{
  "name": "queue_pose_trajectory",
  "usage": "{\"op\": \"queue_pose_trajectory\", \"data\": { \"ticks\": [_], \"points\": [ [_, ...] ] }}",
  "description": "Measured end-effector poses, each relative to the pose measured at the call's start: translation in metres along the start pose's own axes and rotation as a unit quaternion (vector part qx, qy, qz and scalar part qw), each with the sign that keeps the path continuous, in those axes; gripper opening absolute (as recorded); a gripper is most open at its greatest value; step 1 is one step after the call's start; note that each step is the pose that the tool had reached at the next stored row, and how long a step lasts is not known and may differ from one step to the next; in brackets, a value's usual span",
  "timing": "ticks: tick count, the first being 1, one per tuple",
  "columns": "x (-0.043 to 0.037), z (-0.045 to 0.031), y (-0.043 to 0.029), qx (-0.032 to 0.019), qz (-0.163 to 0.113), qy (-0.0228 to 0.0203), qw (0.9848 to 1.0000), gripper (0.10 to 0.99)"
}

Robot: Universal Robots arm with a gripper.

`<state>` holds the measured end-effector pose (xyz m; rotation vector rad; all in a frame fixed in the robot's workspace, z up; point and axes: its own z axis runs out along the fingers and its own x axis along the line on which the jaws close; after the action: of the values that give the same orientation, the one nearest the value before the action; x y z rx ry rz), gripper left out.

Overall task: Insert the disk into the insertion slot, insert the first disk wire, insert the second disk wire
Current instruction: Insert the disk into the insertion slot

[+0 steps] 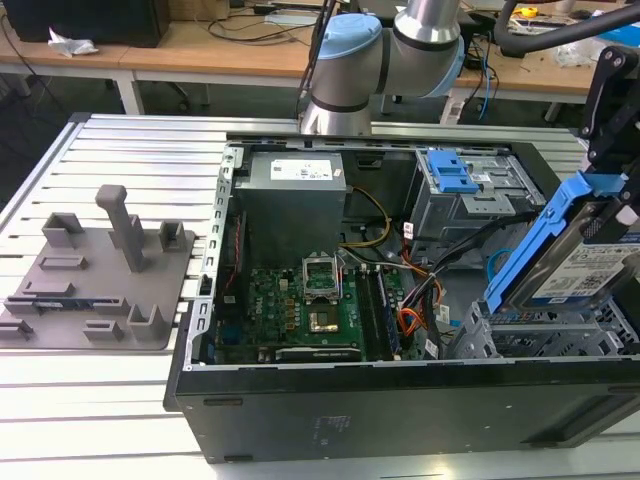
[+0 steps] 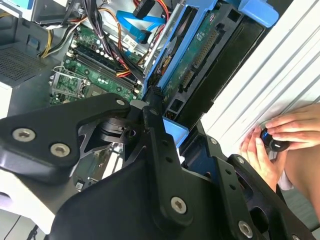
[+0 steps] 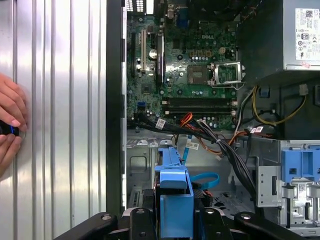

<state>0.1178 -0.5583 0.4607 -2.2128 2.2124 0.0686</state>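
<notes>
The disk (image 1: 590,268), white label up in its blue carrier (image 1: 545,240), hangs tilted at the exterior view's right. Its low end rests at the grey perforated insertion slot (image 1: 535,338). My gripper (image 1: 612,190) is shut on the carrier's raised end. In the first wrist view the carrier (image 3: 175,197) sits between my black fingers (image 3: 136,220). The disk's green underside (image 2: 200,50) appears in the second wrist view. The red-orange first disk wire (image 1: 410,320) (image 3: 186,119) and the light blue second disk wire (image 3: 205,177) (image 2: 137,27) lie loose inside the case.
The open case holds a motherboard (image 1: 310,300), a power supply (image 1: 295,175) and a taller bay with a blue latch (image 1: 450,175). A grey fixture plate (image 1: 90,270) lies at the exterior view's left. A person's hands (image 3: 10,127) (image 2: 280,140) rest on the ribbed table.
</notes>
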Motion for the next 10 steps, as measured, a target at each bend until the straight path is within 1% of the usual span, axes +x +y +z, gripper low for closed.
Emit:
{"op": "queue_pose_trajectory", "data": {
  "ticks": [10],
  "points": [
    [0.0003,0.0086,-0.0009,-0.0004,0.005,-0.0001,1.0000,0.365]
  ]
}}
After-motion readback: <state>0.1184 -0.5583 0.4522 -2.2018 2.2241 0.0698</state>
